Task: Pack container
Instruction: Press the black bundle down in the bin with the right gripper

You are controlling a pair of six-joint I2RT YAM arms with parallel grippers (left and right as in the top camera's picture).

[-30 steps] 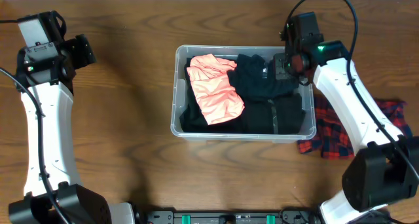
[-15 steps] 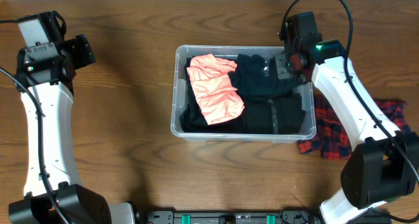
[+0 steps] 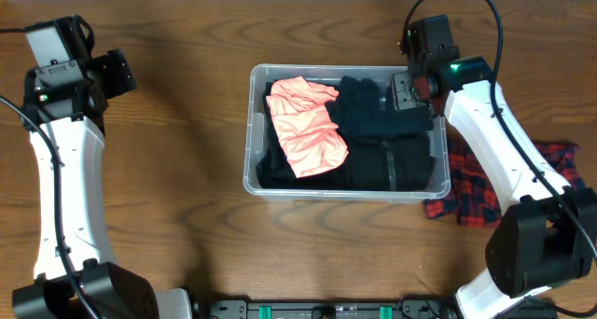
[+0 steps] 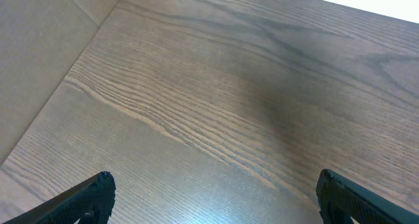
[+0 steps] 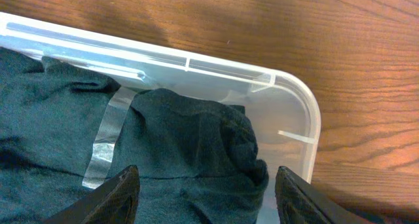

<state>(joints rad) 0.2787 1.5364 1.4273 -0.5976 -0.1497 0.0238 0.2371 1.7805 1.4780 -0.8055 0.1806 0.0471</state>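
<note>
The container (image 3: 254,132) sits on the table (image 4: 209,86), holding a pink garment (image 3: 303,123) and black clothing (image 3: 373,114). The right gripper (image 5: 206,198) hangs over the container's far right corner, fingers spread wide around a bunched black fold and pinching nothing. It is probably placed to push that hump below the rim. A red plaid cloth (image 3: 550,184) lies outside the container's right wall, partly under the right arm, apparently unpacked. The left gripper (image 4: 209,198), spread and empty, hovers well left of the container.

Red plaid cloth (image 3: 464,203) partly hidden under the right arm (image 3: 494,134), container (image 3: 250,142) floor covered by clothes (image 3: 382,146) — unseen
</note>
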